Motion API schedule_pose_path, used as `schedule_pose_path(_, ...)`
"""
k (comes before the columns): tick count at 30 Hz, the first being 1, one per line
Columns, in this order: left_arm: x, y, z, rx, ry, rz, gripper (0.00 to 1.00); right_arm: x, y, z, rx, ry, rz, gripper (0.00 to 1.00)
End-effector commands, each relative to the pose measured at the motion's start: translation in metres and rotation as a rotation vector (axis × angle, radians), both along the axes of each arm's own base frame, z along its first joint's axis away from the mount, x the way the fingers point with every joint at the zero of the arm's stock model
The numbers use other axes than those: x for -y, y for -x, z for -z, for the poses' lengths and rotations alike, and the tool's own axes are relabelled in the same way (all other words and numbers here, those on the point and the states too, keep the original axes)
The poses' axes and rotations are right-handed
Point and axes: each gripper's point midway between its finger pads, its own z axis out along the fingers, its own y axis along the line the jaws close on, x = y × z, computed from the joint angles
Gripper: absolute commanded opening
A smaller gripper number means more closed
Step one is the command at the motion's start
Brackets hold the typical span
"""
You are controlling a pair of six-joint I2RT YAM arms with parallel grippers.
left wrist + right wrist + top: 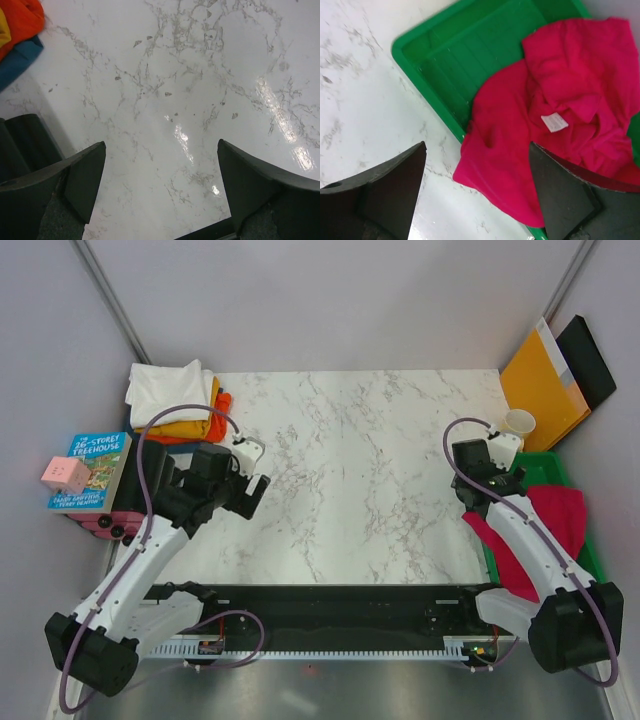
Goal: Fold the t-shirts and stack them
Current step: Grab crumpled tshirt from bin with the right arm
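Observation:
A stack of folded t-shirts sits at the table's far left corner: white (pixel 170 388) on top, yellow-orange (pixel 185 426) and orange (pixel 223 401) below. The left wrist view shows the orange shirt (pixel 20 20) and a dark blue one (pixel 17 62) at its top left. A crumpled crimson red t-shirt (pixel 556 520) lies in the green tray (pixel 548 466) and hangs over the tray's rim onto the table (pixel 520 150). My left gripper (pixel 253 486) (pixel 160 165) is open and empty above bare marble. My right gripper (pixel 497 483) (pixel 477 170) is open, over the shirt's overhanging edge.
A book (pixel 92 470) with a pink cube (pixel 65 475) on it lies left of the table. A paper cup (pixel 519 423), an orange-yellow envelope (pixel 543 380) and a black flat item (pixel 590 360) stand at the far right. The green tray (pixel 450 45) borders the table's right edge.

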Motion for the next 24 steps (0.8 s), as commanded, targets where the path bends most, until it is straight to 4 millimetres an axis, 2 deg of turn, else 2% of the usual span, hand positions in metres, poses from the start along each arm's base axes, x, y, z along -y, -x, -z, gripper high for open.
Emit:
schedule_pose_path(1, -0.002, -0.006, -0.008, 0.064, 0.082, -0.055, 1.00, -0.006, 0.020, 0.027, -0.022, -0.127, 0.061, 0.89)
schedule_pose_path(7, -0.009, -0.005, 0.005, 0.022, 0.123, -0.104, 1.00, -0.011, 0.037, 0.053, -0.049, -0.201, 0.091, 0.76)
schedule_pose_path(18, -0.012, -0.013, 0.010, -0.005, 0.110, -0.122, 1.00, -0.011, 0.046, 0.088, -0.131, -0.283, 0.179, 0.74)
schedule_pose_path(21, -0.012, -0.014, 0.014, -0.014, 0.104, -0.122, 1.00, -0.009, 0.046, 0.092, -0.127, -0.293, 0.193, 0.61)
schedule_pose_path(22, -0.012, -0.014, 0.015, -0.017, 0.102, -0.121, 1.00, -0.007, 0.046, 0.091, -0.122, -0.289, 0.196, 0.45)
schedule_pose_path(24, -0.012, -0.015, 0.016, -0.017, 0.102, -0.121, 1.00, -0.007, 0.041, 0.084, -0.087, -0.292, 0.190, 0.31)
